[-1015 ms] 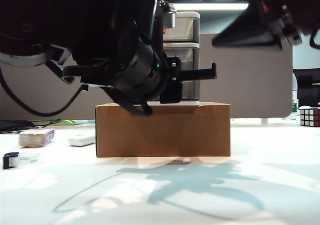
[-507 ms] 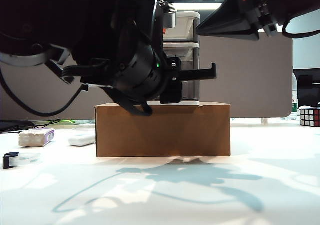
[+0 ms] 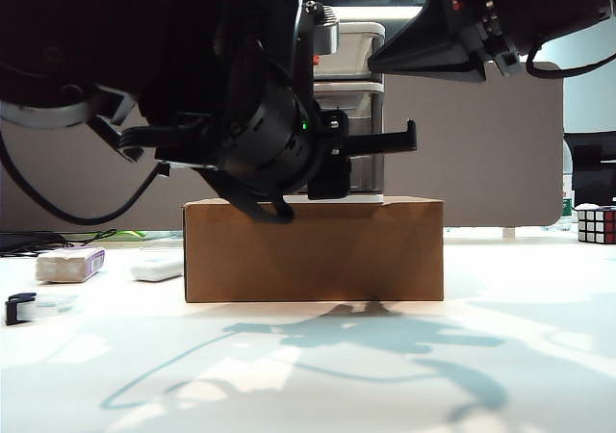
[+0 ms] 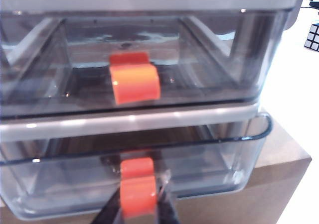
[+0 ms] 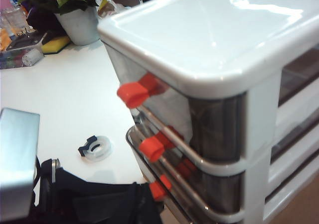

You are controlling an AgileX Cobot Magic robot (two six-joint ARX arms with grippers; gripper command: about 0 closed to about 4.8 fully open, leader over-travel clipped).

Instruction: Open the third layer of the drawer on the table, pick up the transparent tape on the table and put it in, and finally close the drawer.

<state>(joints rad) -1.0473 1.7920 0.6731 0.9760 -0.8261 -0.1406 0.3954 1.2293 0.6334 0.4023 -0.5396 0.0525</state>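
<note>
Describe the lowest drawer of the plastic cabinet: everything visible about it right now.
The third layer is a smoky-grey, see-through plastic tray with rounded corners and a red-orange tab handle at its front. It is still shut in the white-framed drawer, which stands on a brown cardboard box. No contents show inside. The left gripper has its dark fingers closed on the tab from both sides. The right gripper is in view, its arm above the cabinet.

In the exterior view we see the left arm's dark bulk hiding most of the drawer (image 3: 358, 115), and the cardboard box (image 3: 314, 250) covering its base. The left gripper (image 4: 138, 204) is cut off by the left wrist picture's edge. We can find the right gripper's fingertips in the exterior view.
</note>
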